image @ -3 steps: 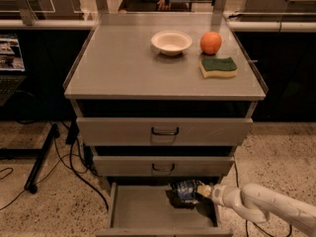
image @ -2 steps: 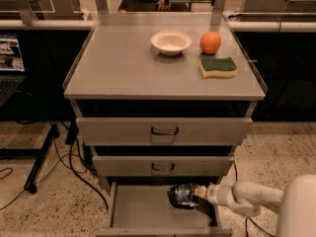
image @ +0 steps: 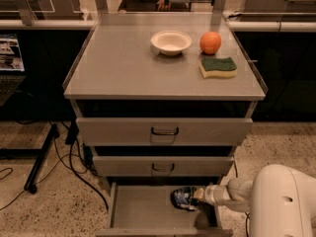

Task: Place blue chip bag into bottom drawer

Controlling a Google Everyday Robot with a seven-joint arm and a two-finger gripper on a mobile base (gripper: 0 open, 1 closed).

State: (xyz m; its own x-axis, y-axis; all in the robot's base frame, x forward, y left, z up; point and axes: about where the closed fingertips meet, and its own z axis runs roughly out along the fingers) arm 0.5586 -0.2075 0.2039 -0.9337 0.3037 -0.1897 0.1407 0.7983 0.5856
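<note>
Movement over the last second has been slight. The crinkled dark-blue foil chip bag (image: 181,199) sits almost where it was, right at the tip of the robot's pale gripper (image: 197,196). The bulky white arm link (image: 284,204) behind the jaws has swung further into the lower right corner. Whether the jaws are clamped on the bag or have let go, I cannot tell.

The bag is already inside the open grey metal bottom drawer (image: 140,206), over its floor toward the right. To my eye the placing is nearly done, with at most release and retreat left.

Behind the jaws hangs the closed grey middle drawer front (image: 163,166); the way straight up is open. Far above the jaws, on the grey cabinet surface (image: 123,68), a white bowl (image: 171,42), an orange (image: 210,42) and a green-and-yellow sponge (image: 217,67) lie well out of the way.
</note>
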